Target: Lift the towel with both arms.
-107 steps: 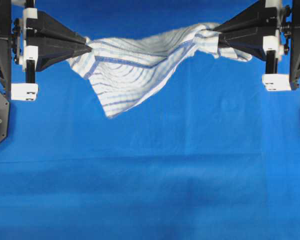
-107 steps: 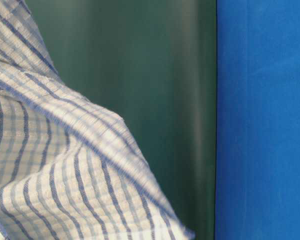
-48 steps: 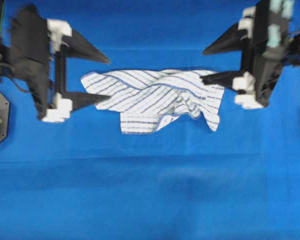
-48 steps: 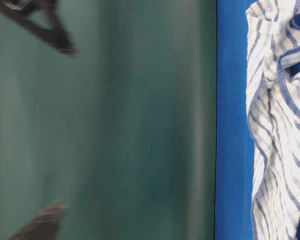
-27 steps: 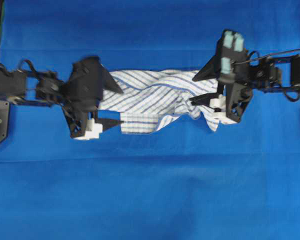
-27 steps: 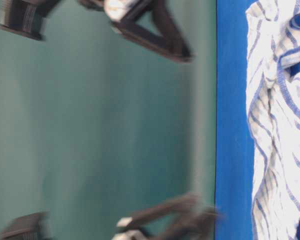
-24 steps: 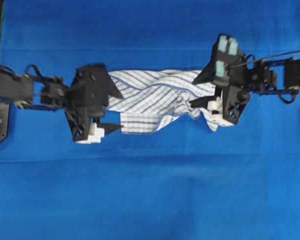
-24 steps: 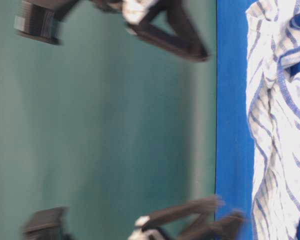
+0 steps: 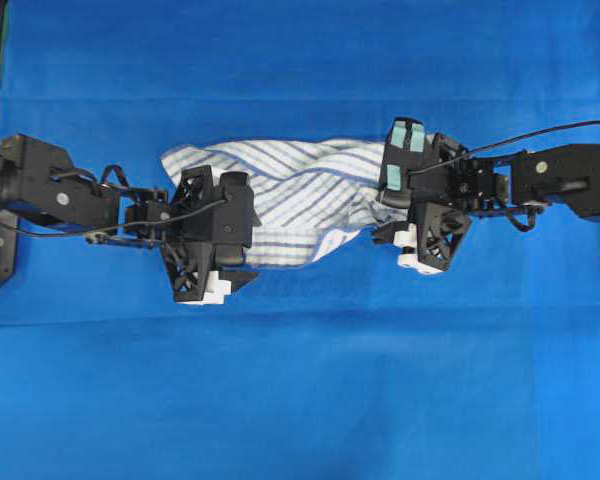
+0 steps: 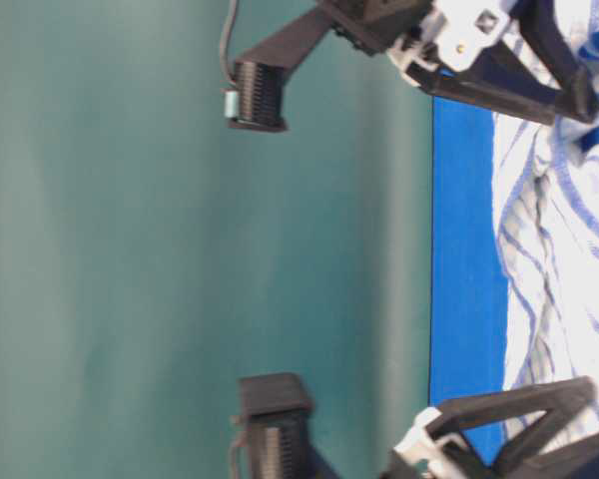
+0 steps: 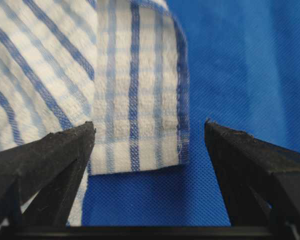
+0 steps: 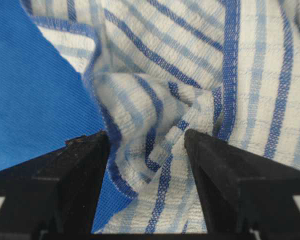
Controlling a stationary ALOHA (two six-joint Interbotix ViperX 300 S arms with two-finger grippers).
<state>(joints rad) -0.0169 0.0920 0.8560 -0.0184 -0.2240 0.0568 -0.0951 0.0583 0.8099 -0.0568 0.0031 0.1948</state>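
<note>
Black left gripper point(image 9: 242, 262) sits low over the left end of the thin white cloth with blue and grey stripes point(image 9: 290, 200), which lies crumpled on the blue sheet-covered surface point(image 9: 300, 380), upper middle of the overhead view. Left wrist view: black pointed fingers point(image 11: 55, 155) spread wide, a folded flap of the towel's edge between them. Left finger overlaps the cloth edge in that view; right finger stands apart from it, over bare blue. Not closed on anything.

Towel runs between the two grippers, bunched and folded, flat on the surface as far as the overhead view shows.

Black right gripper with teal parts point(image 9: 392, 222) is over the towel's right end. Right wrist view: fingers point(image 12: 75, 175) set at a moderate gap, a raised wrinkle of the cloth between them and fabric at both inner faces. Cannot tell if they pinch it; gap still visible, so open.

Table-level view: both grippers reach the striped cloth at the blue edge, with a plain green backdrop point(image 10: 130, 249) behind.
</note>
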